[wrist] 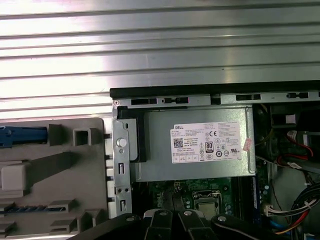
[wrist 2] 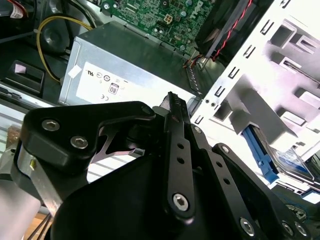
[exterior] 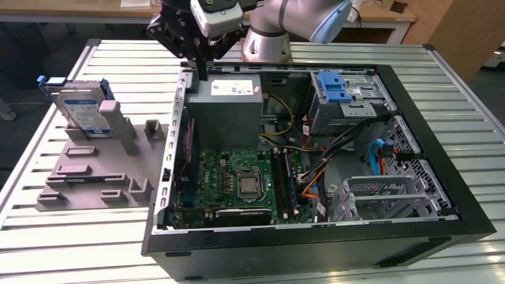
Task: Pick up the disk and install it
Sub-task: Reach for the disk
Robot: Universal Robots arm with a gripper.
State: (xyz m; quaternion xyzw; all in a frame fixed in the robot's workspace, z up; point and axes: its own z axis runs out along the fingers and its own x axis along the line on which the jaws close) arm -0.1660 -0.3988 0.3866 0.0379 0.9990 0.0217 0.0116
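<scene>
The disk (exterior: pixel 83 111) stands on edge in a slot of the grey holder (exterior: pixel 87 177), on the table at the exterior view's left of the open computer case (exterior: pixel 316 236). Its blue-and-white label faces the front and a blue frame runs round its edges. In the second wrist view the disk (wrist 2: pixel 292 165) lies beyond the case wall; in the first wrist view the disk (wrist: pixel 20 136) shows its blue top edge. My gripper (exterior: pixel 201 71) hangs shut and empty over the case's rear corner, just above the grey power supply box (exterior: pixel 229 115), well apart from the disk. The gripper (wrist 2: pixel 172 102) shows its fingers (wrist: pixel 170 220) pressed together.
Inside the case lie the green motherboard (exterior: pixel 240 180), bundled cables (exterior: pixel 316 171), a drive bay with a blue latch (exterior: pixel 335 89) and a metal cage (exterior: pixel 379 192). The slatted metal table (exterior: pixel 79 248) carries the case and holder. The holder (wrist: pixel 50 165) has several empty slots.
</scene>
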